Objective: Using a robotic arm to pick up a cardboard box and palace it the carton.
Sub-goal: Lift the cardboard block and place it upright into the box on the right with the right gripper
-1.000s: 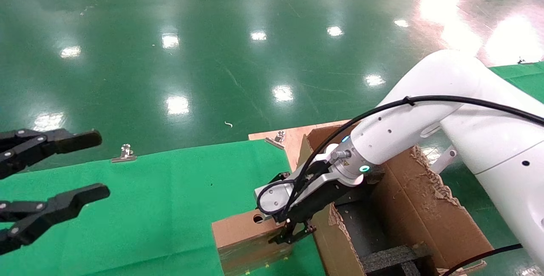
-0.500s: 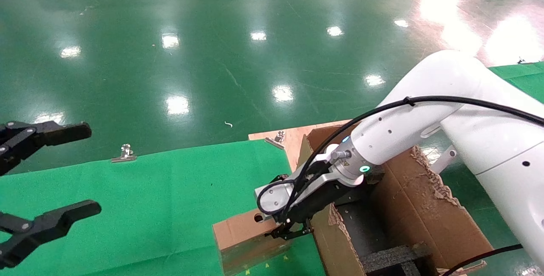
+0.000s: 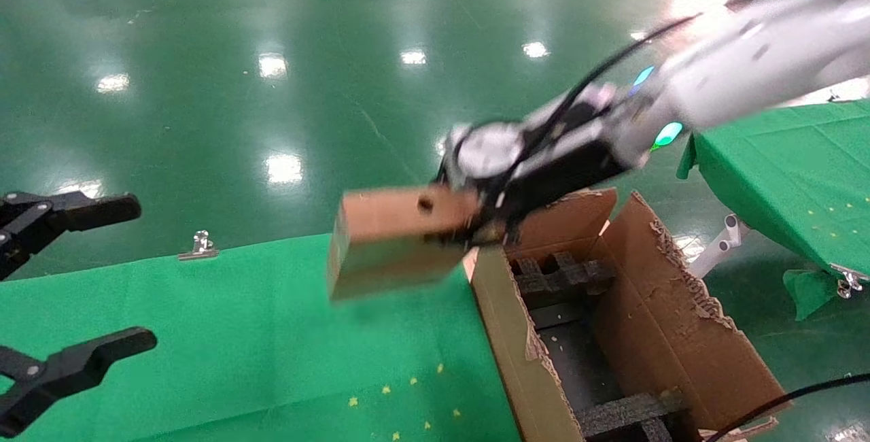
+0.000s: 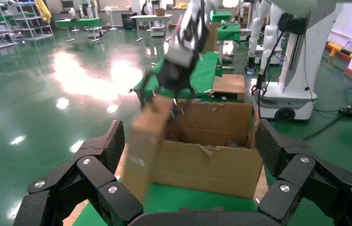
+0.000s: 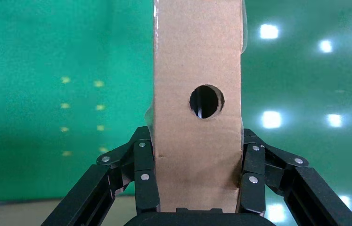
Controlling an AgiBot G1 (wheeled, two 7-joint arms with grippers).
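right gripper (image 5: 197, 188) of the robotic arm (image 3: 741, 54) is clamped on the cardboard box (image 3: 394, 238), one black finger (image 5: 143, 172) pressed to each broad side near the end that carries the round hole (image 5: 206, 101). the box hangs in the air above the green cloth (image 3: 224, 333), just beside the far-left corner of the carton (image 3: 680, 340) and not yet over its opening.

handling, judged: the box looks light and fairly stiff, plain corrugated board. the walls would likely dent under hard squeeze, and the surface is dry, not slippery. the present hold across the short width near one end seems adequate, though the free end may swing.

orientation: the long axis runs straight out from the gripper. in the head view it lies roughly level, pointing to the robot's left and away from the carton, with the holed face turned upward.

left gripper (image 3: 68, 299) is parked at the left over the cloth, fingers spread apart, holding nothing.
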